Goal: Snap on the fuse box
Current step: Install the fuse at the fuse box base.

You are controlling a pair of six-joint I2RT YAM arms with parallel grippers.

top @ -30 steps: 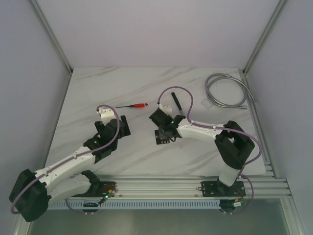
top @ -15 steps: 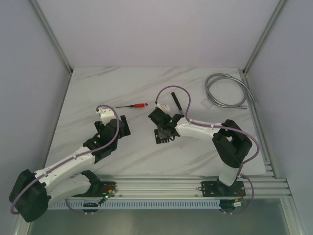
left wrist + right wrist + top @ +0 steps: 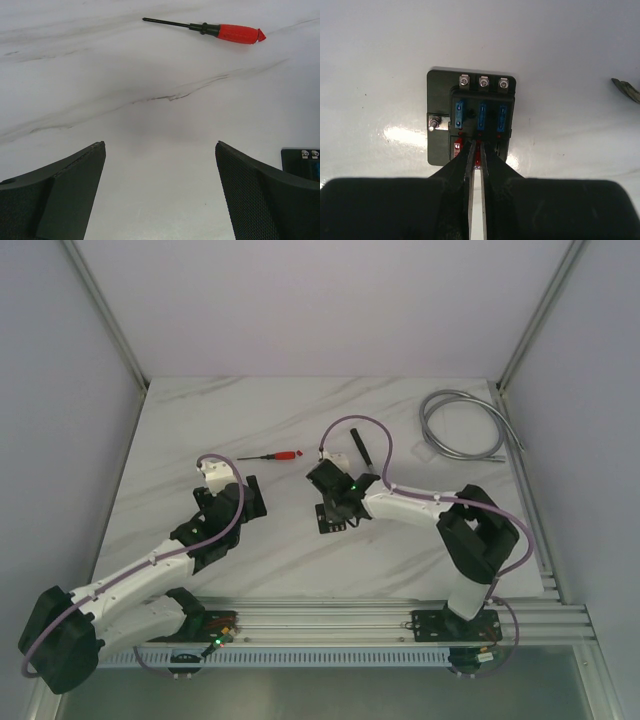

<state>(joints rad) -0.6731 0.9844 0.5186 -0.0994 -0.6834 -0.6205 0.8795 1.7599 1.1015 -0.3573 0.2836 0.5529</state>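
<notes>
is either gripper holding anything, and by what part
Left gripper: jaws open, empty. Right gripper: jaws shut, tips at the near row of the fuse box; whether they pinch anything cannot be told.

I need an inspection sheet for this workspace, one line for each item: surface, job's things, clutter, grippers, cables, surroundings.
Surface: white marbled table, glossy.
Job's things: fuse box lying flat on the table, three blue fuses showing.
Clutter: red-handled screwdriver; black stick; both lie apart from the fuse box.
Grippers: left gripper open over bare table; right gripper shut, tips at the fuse box's near edge.
Cables: purple cable along each arm; grey coiled hose in the far right corner.
Surroundings: pale walls, aluminium frame.
</notes>
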